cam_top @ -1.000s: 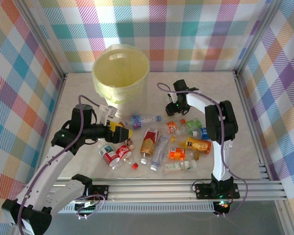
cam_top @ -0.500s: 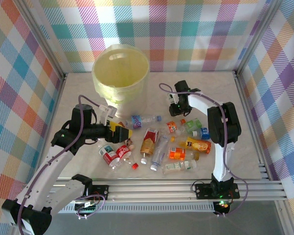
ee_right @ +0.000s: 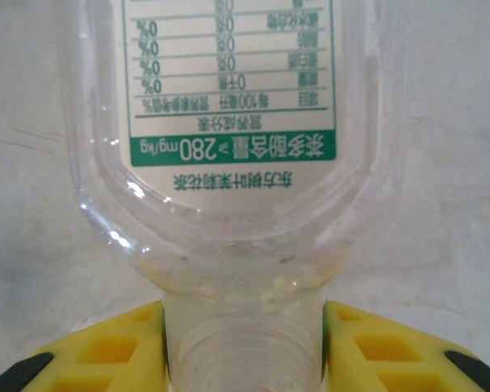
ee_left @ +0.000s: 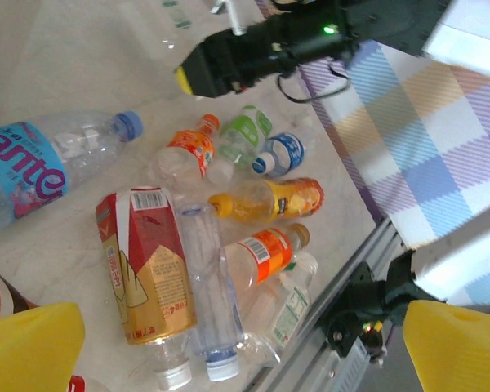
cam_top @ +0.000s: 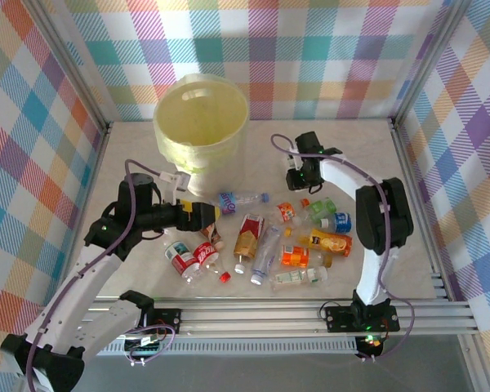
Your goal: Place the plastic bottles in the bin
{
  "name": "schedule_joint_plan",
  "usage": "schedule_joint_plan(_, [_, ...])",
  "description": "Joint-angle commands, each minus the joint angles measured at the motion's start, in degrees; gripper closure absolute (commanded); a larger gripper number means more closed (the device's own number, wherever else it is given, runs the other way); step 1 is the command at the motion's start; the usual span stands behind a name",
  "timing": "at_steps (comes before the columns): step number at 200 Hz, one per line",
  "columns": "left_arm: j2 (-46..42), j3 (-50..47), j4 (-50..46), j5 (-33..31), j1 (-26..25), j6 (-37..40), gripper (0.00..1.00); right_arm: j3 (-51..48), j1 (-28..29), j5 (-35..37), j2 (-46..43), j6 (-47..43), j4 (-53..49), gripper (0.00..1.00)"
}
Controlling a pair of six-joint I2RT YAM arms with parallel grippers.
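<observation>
Closing right pincer [ee_right: 245,347] now pinches bottle [ee_right: 229,204].

Top external camera looks down from above and behind, over the whole worktop [cam_top: 351,147]. Left wrist camera shares its plastic bottles [ee_left: 143,269], obliquely and nearer. Right wrist camera sits tight against one green-labelled bottle [ee_right: 229,122].

Lab test cell — aluminium frame [cam_top: 269,311], plaid walls [cam_top: 335,57]
</observation>
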Motion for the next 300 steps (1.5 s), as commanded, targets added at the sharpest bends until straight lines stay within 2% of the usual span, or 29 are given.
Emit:
schedule_joint_plan(1, [-0.6,-0.3,3.8,-6.1,-2.4,-5.7,0.00,-1.8,0.2,-1.1,-6.2,4.0,1.3,0.63])
schedule_joint_plan(29, [1.5,-0.5,8.8,-7.6,-4.9,-10.3,0.00,-7.3,0.2,-8.6,-14.0,7.4,2.9,0.63])
schedule_joint_plan(57, [6.4,0.7,12.9,-7.4,-7.5,-14.4,0.00,-14.5,0.2,-19.7,-23.0,11.5,6.3,0.63])
schedule_joint_plan(96, [12.4,1.8,23.6,-5.9,-10.3,-16.9,0.00,-21.6,0.2,-34.5,-34.0,16.5,10.6,0.63])
schedule_joint_plan(123, [16.3,3.2,31.4,-3.5,-10.9,-18.7,0.00,-22.0,0.2,-43.0,-37.7,20.7,12.7,0.63])
schedule_joint_plan(157, [19.6,7.5,34.3,-1.4,-12.1,-18.8,0.00,-21.7,0.2,-51.4,-39.4,26.7,14.7,0.63])
schedule_joint_plan(183, [17.9,5.9,38.5,-1.8,-12.5,-18.5,0.00,-25.2,0.2,-55.9,-42.7,31.6,22.4,0.62])
schedule_joint_plan(224, [17.7,4.4,44.7,-1.9,-12.5,-23.6,0.00,-26.1,0.2,-61.1,-45.2,41.4,30.6,0.61])
schedule_joint_plan(264, [18.1,3.7,51.5,-1.3,-12.6,-27.0,0.00,-27.0,0.3,-67.1,-43.5,51.3,40.7,0.61])
schedule_joint_plan(300, [21.3,5.5,56.3,1.1,-12.6,-29.8,0.03,-27.2,0.5,-68.9,-44.1,53.5,43.1,0.61])
